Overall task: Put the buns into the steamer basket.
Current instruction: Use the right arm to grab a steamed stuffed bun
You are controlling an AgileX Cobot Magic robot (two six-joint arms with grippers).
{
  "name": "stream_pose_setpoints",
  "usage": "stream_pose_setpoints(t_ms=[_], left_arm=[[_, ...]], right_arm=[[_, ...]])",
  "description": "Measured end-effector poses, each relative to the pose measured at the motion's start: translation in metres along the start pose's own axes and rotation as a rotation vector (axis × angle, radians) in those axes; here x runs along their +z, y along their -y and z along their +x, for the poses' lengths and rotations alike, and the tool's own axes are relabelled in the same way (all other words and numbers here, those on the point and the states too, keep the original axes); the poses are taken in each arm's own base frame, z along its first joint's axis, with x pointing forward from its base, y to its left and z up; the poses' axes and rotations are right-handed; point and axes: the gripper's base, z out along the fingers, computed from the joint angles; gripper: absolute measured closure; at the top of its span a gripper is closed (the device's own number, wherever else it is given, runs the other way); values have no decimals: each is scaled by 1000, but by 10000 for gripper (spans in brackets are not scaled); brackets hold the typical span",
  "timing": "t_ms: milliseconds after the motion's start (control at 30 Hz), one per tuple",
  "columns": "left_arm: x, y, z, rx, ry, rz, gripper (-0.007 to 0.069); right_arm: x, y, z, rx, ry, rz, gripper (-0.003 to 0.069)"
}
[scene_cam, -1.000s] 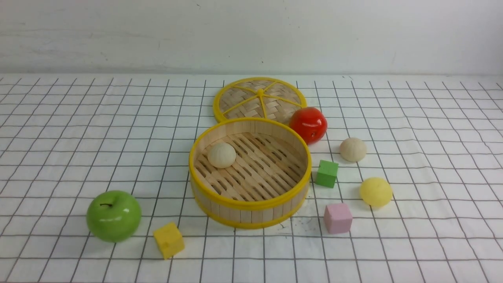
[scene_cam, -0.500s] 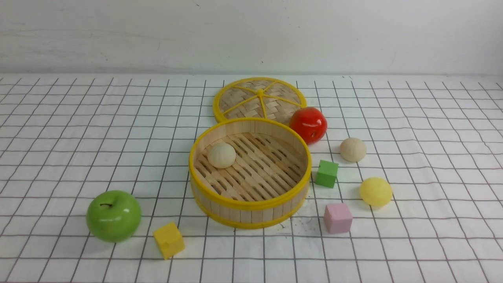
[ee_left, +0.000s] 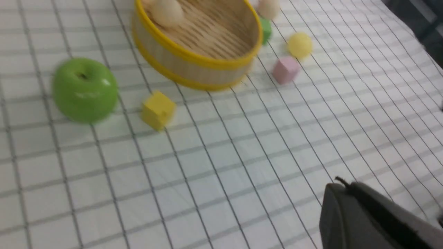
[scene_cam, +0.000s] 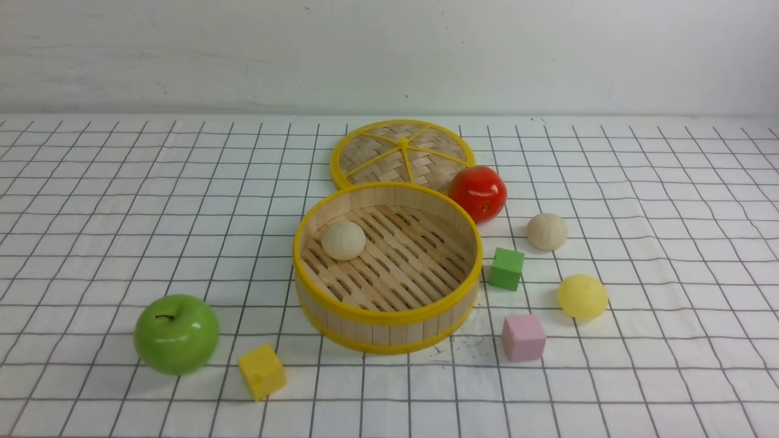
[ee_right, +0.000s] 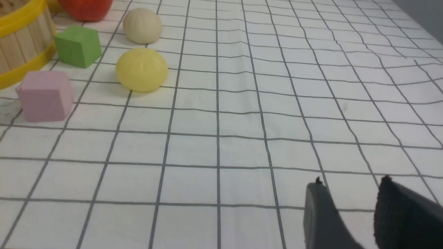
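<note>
The steamer basket is sitting near the middle of the gridded table. The first cream bun is resting inside it on the slatted floor, close to the far left wall. The second cream bun is lying outside on the cloth, to the right of the basket and near the red apple. The yellow bun is lying closer to the robot (also outside the basket), to the right of the green cube and the pink cube. The lid is lying flat behind the basket. A green apple and a yellow cube are sitting at the front left. The left gripper is hovering over bare cloth with its jaws pressed together, grasping nothing. The right gripper is hanging low over the cloth with its fingers standing apart and nothing between them, well apart from the yellow bun
</note>
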Motion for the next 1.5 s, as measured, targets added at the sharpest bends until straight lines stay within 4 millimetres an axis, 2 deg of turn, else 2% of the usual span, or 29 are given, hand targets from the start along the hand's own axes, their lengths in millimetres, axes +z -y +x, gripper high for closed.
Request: stream_pose_setpoints(t_ms=[200, 333, 433, 533, 667, 833, 867, 933, 1000, 1067, 1167, 1500], left_arm=[[7, -8, -17, 58, 222, -63, 638], [26, -17, -14, 99, 304, -102, 638], [45, -25, -2, 101, 292, -115, 638], [54, -31, 12, 96, 282, -138, 638], [67, -44, 41, 80, 300, -203, 638], [80, -56, 69, 79, 404, -217, 638], [84, -60, 80, 78, 470, -202, 638], [88, -62, 87, 78, 505, -196, 638], [100, -71, 107, 82, 564, -188, 637], [110, -77, 122, 77, 552, -192, 637], [114, -79, 128, 70, 508, -201, 636], [123, -87, 157, 22, 182, -257, 628]], right_arm=[[0, 0, 0, 0, 0, 0, 420], [0, 0, 0, 0, 0, 0, 420], [0, 0, 0, 0, 0, 0, 420], [0, 0, 0, 0, 0, 0, 420], [0, 0, 0, 0, 0, 0, 420], [0, 0, 0, 0, 0, 0, 420], [0, 0, 0, 0, 0, 0, 420], [0, 0, 0, 0, 0, 0, 420], [0, 0, 0, 0, 0, 0, 420], [0, 0, 0, 0, 0, 0, 420], [0, 0, 0, 0, 0, 0, 420], [0, 0, 0, 0, 0, 0, 420]])
